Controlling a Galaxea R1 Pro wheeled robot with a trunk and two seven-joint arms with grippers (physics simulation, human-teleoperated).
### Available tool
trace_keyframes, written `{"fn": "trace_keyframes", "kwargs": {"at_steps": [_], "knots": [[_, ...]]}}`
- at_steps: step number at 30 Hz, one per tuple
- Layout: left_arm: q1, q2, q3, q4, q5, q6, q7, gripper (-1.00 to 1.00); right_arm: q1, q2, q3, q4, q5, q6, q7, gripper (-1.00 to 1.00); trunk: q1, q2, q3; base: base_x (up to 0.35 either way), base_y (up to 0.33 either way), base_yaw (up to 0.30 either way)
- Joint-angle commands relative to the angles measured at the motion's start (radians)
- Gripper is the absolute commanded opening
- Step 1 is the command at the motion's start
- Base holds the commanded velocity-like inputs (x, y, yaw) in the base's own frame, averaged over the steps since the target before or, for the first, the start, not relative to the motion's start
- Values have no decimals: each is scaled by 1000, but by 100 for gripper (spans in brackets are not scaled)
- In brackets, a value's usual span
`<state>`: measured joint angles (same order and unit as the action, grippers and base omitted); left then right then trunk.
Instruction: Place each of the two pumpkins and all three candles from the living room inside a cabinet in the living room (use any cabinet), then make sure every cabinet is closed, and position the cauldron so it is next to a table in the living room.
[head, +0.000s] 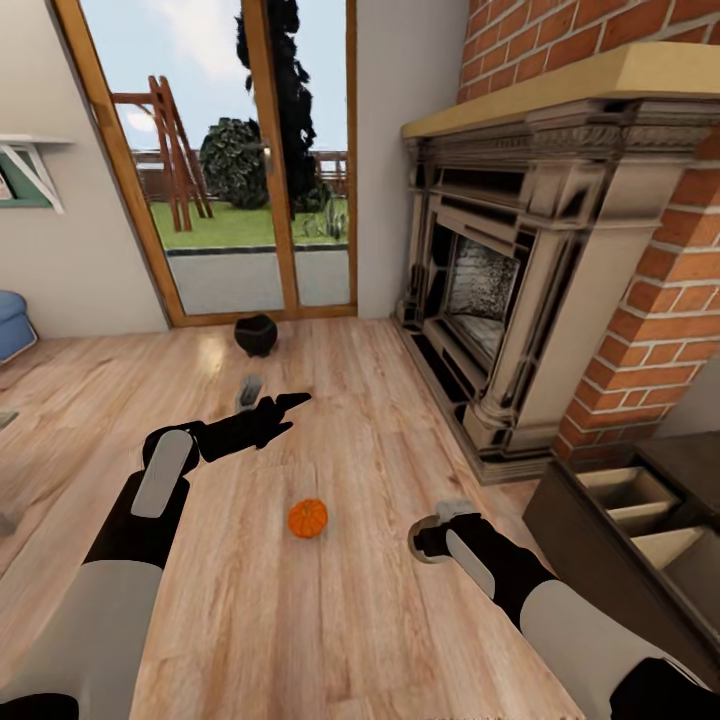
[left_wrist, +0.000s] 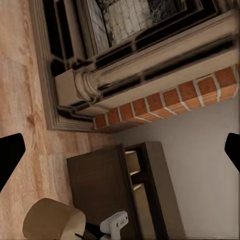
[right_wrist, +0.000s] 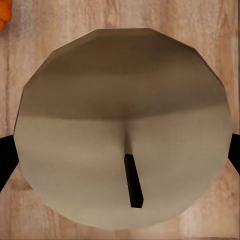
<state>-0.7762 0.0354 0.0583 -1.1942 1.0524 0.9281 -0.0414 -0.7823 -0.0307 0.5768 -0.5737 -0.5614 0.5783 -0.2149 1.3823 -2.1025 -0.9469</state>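
Your right pincer (head: 432, 538) grips a candle (right_wrist: 125, 130); left pincer (head: 290, 403) gapes empty; pumpkin (head: 307, 518) lies between, fireplace (head: 500, 280) beyond.

The floor (head: 350, 600) is showing warm planked wood with a soft sheen near the glass door (head: 250, 150). The candle (right_wrist: 125, 125) is looking waxy, smooth and matt. The pumpkin (head: 308, 518) is showing a ribbed orange skin. The fireplace (head: 510, 270) is looking like carved glossy stone against rough red brick (head: 670, 310). The cabinet (head: 600, 540) is showing dark matt wood.
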Motion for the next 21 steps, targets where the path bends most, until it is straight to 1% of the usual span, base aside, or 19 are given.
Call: {"fn": "trace_keyframes", "kwargs": {"at_steps": [1, 6, 18, 21], "knots": [[0, 0, 0, 1, 0, 0, 0, 100, 0, 0, 0, 0, 0, 0, 0, -100, 0, 0, 1, 0, 247, -272], [0, 0, 0, 2, 0, 0, 0, 100, 0, 0, 0, 0, -1, 0, 0, -100, 0, 0, 3, 0, 223, -272], [0, -2, 0, 2, 0, 0, 0, 100, 0, -1, -1, 1, -3, -1, 0, -100, 0, 0, 10, 0, 23, -272], [0, -3, 0, 0, 0, 0, 0, 100, 0, -2, -2, 2, -3, -2, 0, -100, 0, 0, 12, 0, 235, -272]]}}
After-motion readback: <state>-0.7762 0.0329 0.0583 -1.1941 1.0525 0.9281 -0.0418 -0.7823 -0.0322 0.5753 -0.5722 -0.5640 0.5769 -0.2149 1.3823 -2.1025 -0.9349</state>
